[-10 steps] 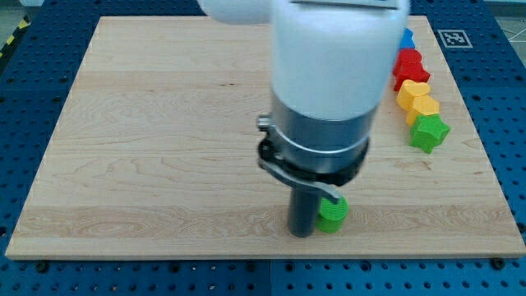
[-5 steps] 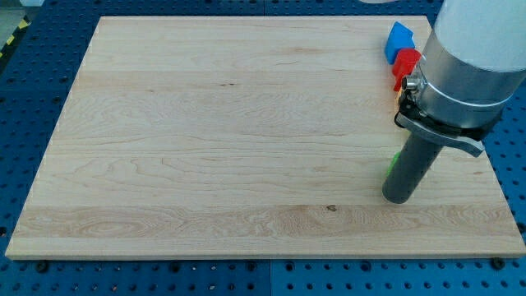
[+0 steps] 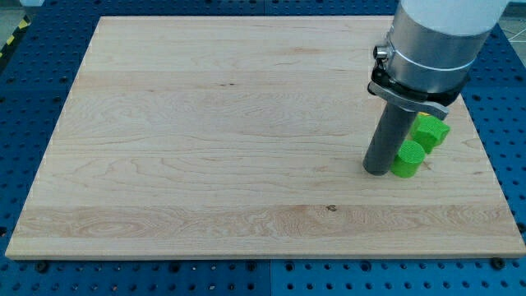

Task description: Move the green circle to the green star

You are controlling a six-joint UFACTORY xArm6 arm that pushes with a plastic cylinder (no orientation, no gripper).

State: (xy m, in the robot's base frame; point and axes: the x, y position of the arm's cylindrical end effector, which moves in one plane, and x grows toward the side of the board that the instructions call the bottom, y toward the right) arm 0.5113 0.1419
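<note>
The green circle (image 3: 407,159) sits on the wooden board (image 3: 205,131) at the view's right. The green star (image 3: 431,131) lies just above and to the right of it, touching or nearly touching it. My tip (image 3: 378,170) rests on the board right against the circle's left side. The arm's white and grey body hides the board area above the star, so the other blocks do not show, except a sliver of yellow just above the star.
The board's right edge (image 3: 485,164) runs close to the star. A blue perforated table (image 3: 25,99) surrounds the board.
The green circle has gone from the board's lower middle to the right and up, to beside the green star. My tip moved with it and now stands on the circle's left.
</note>
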